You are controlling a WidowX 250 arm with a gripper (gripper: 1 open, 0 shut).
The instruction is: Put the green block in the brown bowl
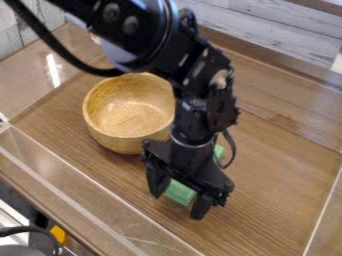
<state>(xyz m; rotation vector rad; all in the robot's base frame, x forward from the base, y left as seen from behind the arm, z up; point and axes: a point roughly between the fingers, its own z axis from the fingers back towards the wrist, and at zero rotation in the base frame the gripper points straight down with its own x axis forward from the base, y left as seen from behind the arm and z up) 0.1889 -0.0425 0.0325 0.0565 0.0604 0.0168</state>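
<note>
While its fingers stand spread, the hand (186, 197) straddles the green block (181, 190).

Most of the green block (183, 189) is hidden by the gripper (185, 194); contact cannot be told. The arm is cut off at the top edge.

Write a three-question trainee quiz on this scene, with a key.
1. True or false: the green block lies inside the brown bowl.
2. The gripper is: A) open over the block, B) shut on the bowl's rim, C) out of view.
3. Fill in: the bowl holds ____.

Key: 1 false, the block lies on the wooden table beside the bowl; 2 A; 3 nothing.
</note>
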